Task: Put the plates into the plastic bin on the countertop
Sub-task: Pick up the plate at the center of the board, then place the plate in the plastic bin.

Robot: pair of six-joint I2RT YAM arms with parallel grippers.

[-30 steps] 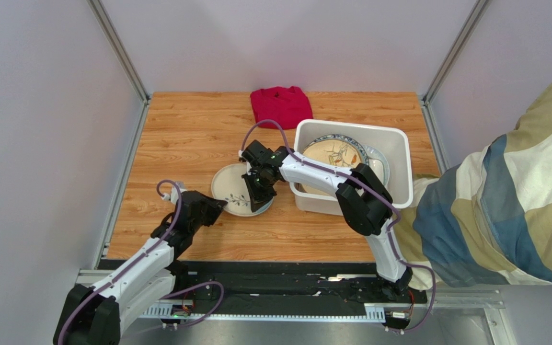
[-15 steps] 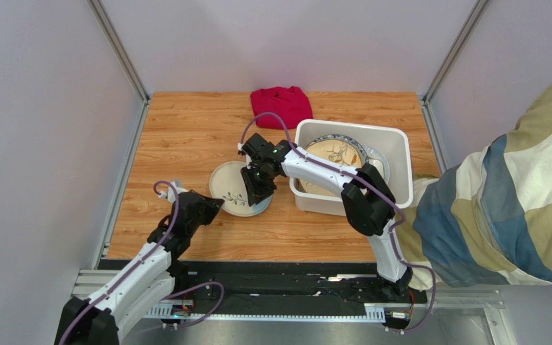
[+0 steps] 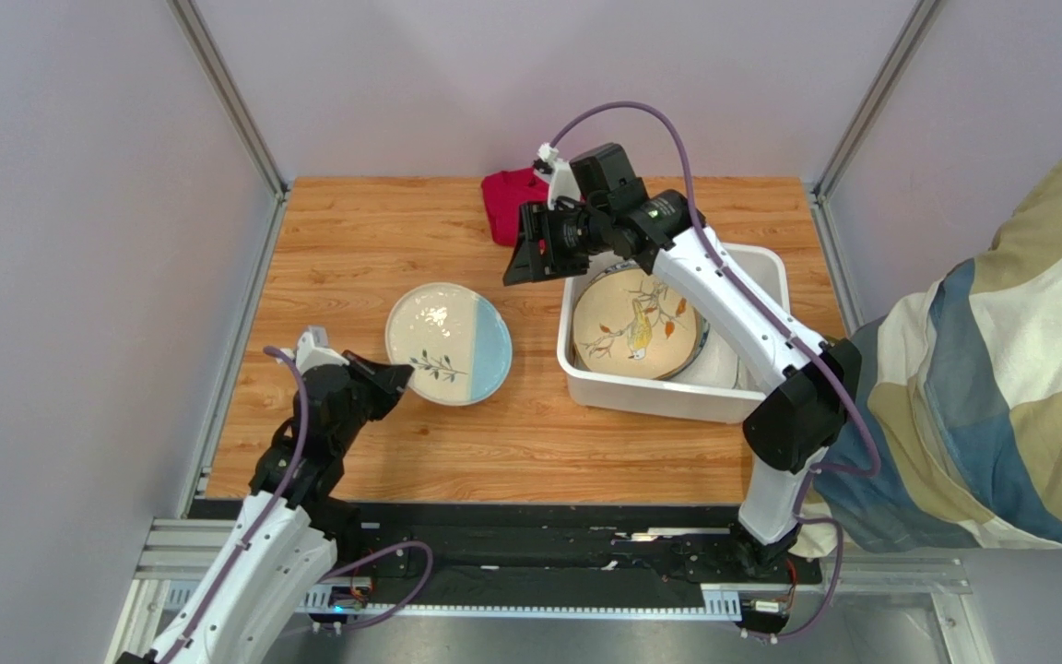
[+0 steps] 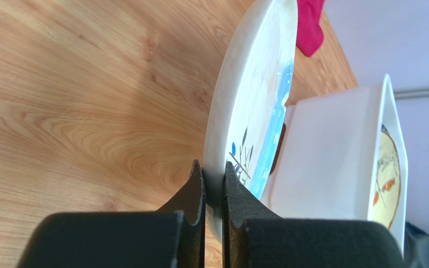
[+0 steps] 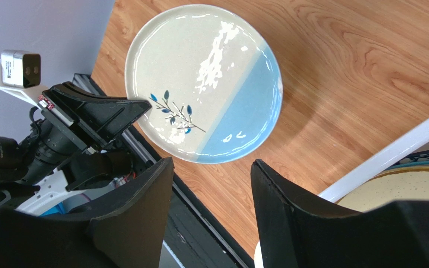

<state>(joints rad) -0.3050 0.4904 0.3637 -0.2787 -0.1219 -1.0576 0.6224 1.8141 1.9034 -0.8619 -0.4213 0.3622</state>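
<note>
Your bin (image 3: pixel 661 399) holds a bird plate (image 3: pixel 634 325) atop other plates (image 3: pixel 721 363), mostly hidden. L gripper (image 4: pixel 214 170) pinches the blue plate (image 3: pixel 448 343) by its rim; R gripper (image 5: pixel 211 164) has its fingers spread.

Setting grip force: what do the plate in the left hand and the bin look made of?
The plate looks like glazed ceramic, possibly melamine: glossy, sharp glare on its face. The bin looks like white plastic, semi-matte: thin walls, rounded rim.

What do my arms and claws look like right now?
The left arm and right arm have white links and black joints, each with a purple cable looping along it. The left claw and right claw are black with flat, wedge-shaped fingers. A small white camera box sits on the left wrist.
</note>
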